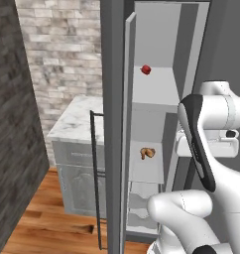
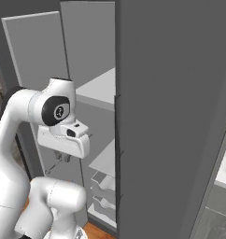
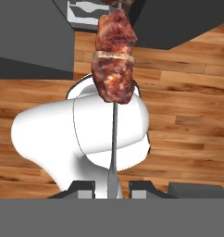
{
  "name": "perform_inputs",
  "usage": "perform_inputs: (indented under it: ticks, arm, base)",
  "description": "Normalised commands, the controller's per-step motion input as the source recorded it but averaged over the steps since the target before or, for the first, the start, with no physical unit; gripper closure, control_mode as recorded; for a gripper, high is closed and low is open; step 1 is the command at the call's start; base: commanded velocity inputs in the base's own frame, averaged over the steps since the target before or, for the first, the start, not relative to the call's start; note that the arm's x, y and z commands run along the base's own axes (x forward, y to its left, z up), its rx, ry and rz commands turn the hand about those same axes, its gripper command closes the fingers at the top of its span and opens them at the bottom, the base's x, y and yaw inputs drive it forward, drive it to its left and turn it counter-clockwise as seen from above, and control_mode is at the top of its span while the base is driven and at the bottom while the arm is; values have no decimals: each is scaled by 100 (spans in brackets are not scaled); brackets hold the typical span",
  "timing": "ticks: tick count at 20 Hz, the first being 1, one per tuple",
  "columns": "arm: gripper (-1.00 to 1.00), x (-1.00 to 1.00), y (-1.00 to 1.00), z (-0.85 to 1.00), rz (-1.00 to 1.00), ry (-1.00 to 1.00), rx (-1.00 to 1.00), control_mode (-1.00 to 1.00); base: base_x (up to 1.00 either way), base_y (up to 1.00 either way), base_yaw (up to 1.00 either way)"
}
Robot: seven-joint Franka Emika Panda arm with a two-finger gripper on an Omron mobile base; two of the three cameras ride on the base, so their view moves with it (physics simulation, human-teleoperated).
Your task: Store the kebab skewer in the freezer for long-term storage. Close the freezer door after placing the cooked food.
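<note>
the gripper [image 3: 112, 189] is clamped on the kebab skewer [image 3: 115, 65], its meat chunks hanging above the wooden floor [image 3: 188, 115]. the freezer door [image 1: 113, 149] stands open beside the freezer [image 1: 156, 84] shelves.

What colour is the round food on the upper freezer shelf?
Red. The round food sits on the white upper shelf, clearest in the left base view.
</note>
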Motion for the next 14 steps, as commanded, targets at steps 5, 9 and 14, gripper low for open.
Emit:
perform_inputs:
  ticks: [5, 9, 14]
  arm:
    - [100, 0, 0, 0, 0, 0, 0, 100]
    - [100, 2, 0, 0, 2, -2, 0, -100]
    - [100, 25, 12, 0, 12, -20, -3, -100]
  base:
    - [0, 0, 0]
    - [0, 0, 3]
    - [0, 0, 0]
